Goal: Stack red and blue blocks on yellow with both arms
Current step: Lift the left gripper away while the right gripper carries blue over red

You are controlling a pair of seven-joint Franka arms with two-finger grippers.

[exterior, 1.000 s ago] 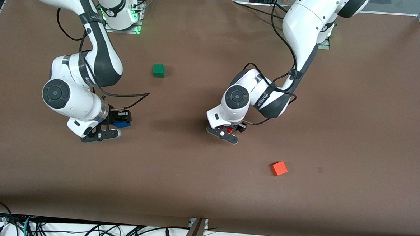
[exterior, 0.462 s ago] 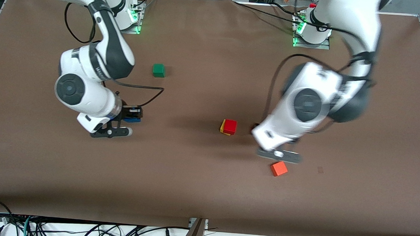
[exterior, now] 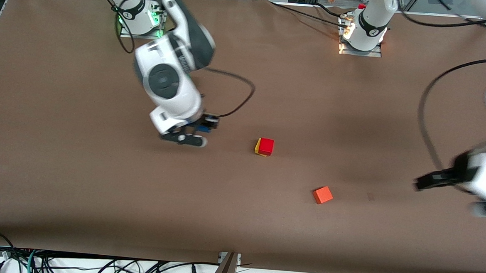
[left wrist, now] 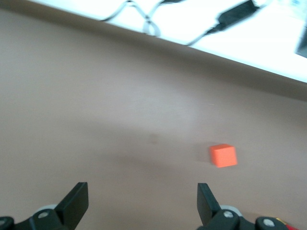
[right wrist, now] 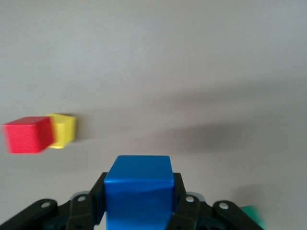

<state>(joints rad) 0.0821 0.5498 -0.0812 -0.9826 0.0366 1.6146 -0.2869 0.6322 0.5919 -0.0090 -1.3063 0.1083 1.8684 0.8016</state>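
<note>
The red block [exterior: 266, 146] is set on the yellow block [exterior: 258, 147]. The blue block [right wrist: 138, 187] is clamped in the right pincer [exterior: 204, 128] and must next be centred over it. The left pincer [left wrist: 141, 203] is held wide and empty.

no readable text, labels, brands or numbers anywhere

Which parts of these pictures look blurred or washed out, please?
Front view: the left gripper is motion-smeared, the red block crisp. Right wrist view: the red block's edges smear, the blue block sharp. Left wrist view: overexposed white strip above the table.
</note>
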